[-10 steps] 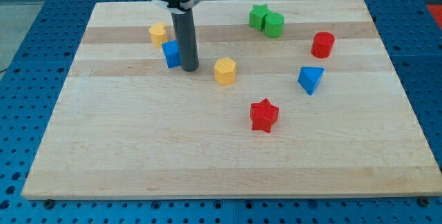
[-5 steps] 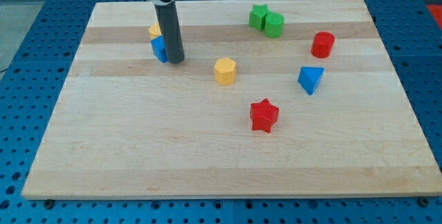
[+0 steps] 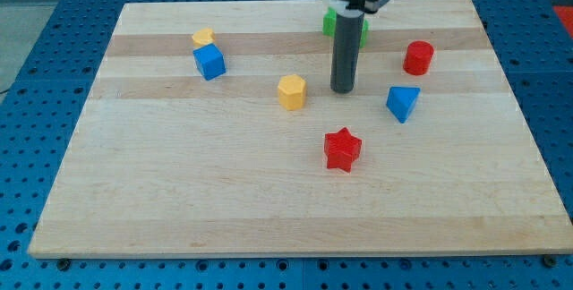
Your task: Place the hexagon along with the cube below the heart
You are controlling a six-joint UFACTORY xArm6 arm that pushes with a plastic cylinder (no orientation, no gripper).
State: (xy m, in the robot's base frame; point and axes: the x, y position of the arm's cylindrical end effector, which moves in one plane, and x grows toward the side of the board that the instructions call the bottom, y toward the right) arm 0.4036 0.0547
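The yellow heart (image 3: 203, 37) lies near the board's upper left. The blue cube (image 3: 209, 61) sits right below it, touching or nearly touching. The yellow hexagon (image 3: 291, 91) stands near the board's middle, well to the right of the cube. My tip (image 3: 343, 89) rests on the board just right of the hexagon, a short gap apart, and left of the blue triangular block (image 3: 403, 103).
A red star (image 3: 342, 149) lies below my tip. A red cylinder (image 3: 418, 58) is at the right. A green star (image 3: 331, 21) and a green cylinder (image 3: 361, 30) at the top are partly hidden behind the rod. The wooden board (image 3: 179, 191) carries all the blocks.
My tip left the blue cube's right side and swept far right to just right of the yellow hexagon. Earlier, the cube was pushed up-left toward the heart.
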